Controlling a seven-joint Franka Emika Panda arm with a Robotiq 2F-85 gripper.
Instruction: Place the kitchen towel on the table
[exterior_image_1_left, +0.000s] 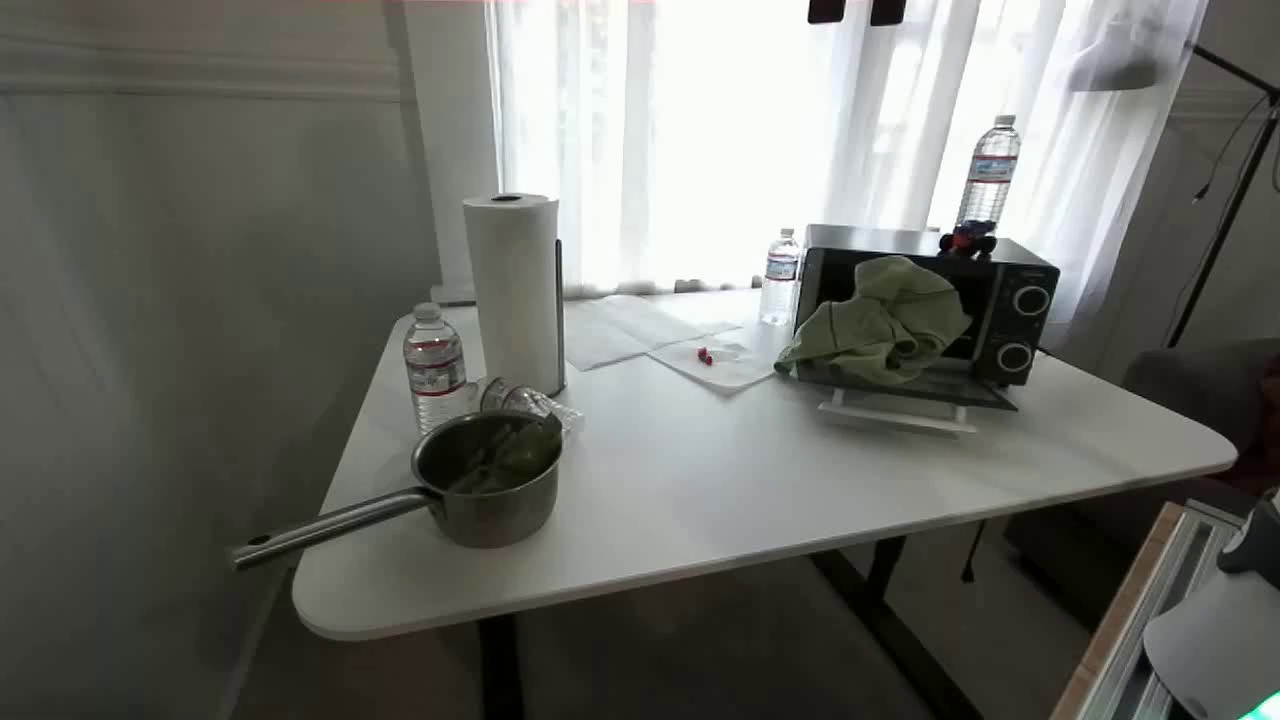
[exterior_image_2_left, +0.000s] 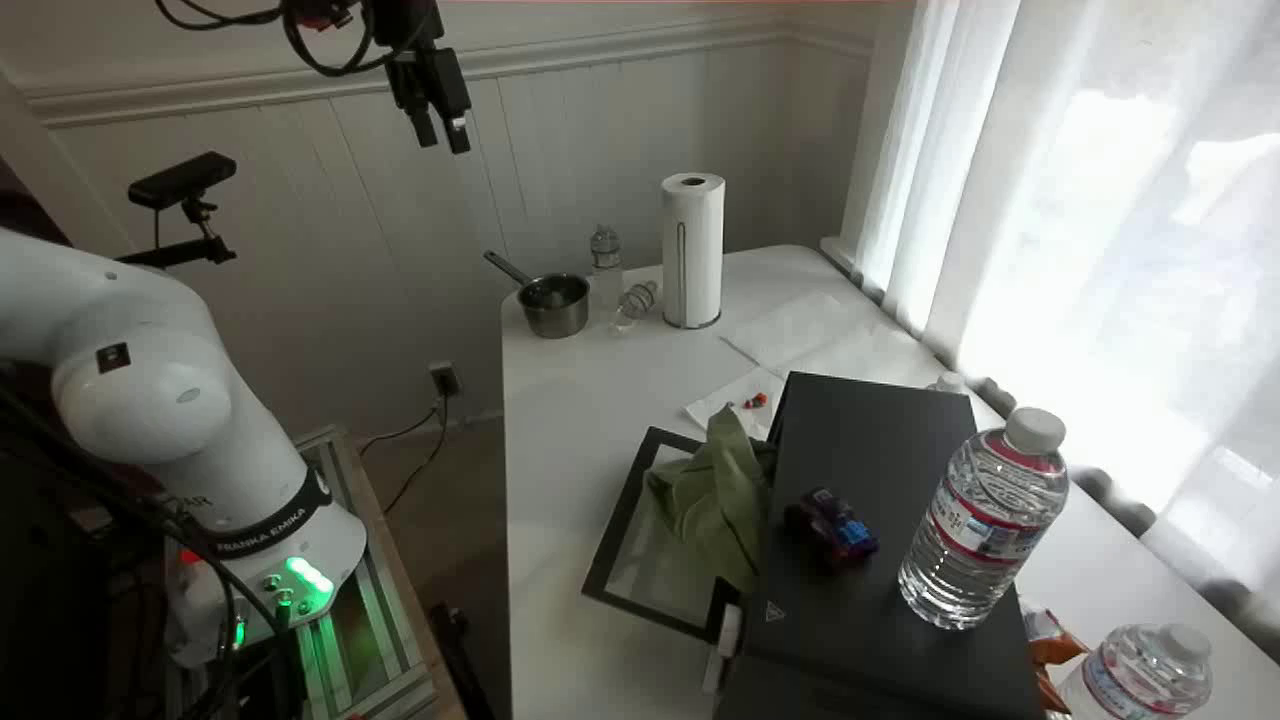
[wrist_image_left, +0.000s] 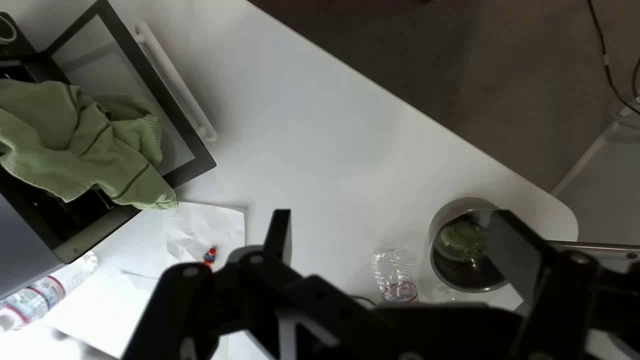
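The kitchen towel is a crumpled green cloth, seen in both exterior views (exterior_image_1_left: 885, 320) (exterior_image_2_left: 712, 490) and in the wrist view (wrist_image_left: 85, 142). It lies draped over the lowered door of a black microwave (exterior_image_1_left: 1018, 300) (exterior_image_2_left: 870, 420), partly in its opening. One corner hangs past the side of the door. The white table (exterior_image_1_left: 690, 480) (exterior_image_2_left: 575, 400) (wrist_image_left: 325, 135) stands under all this. My gripper (exterior_image_1_left: 856, 12) (exterior_image_2_left: 443, 141) (wrist_image_left: 391, 217) is open and empty, high above the table and well away from the towel. Its fingers are spread wide.
A pot (exterior_image_1_left: 500, 515) with a handle over the table edge stands near bottles (exterior_image_1_left: 436, 375) and a paper roll (exterior_image_1_left: 512, 290). A tall bottle (exterior_image_2_left: 985, 525) and a small toy car (exterior_image_2_left: 832, 525) stand on the microwave. A white handle (wrist_image_left: 172, 77) sticks out from its door.
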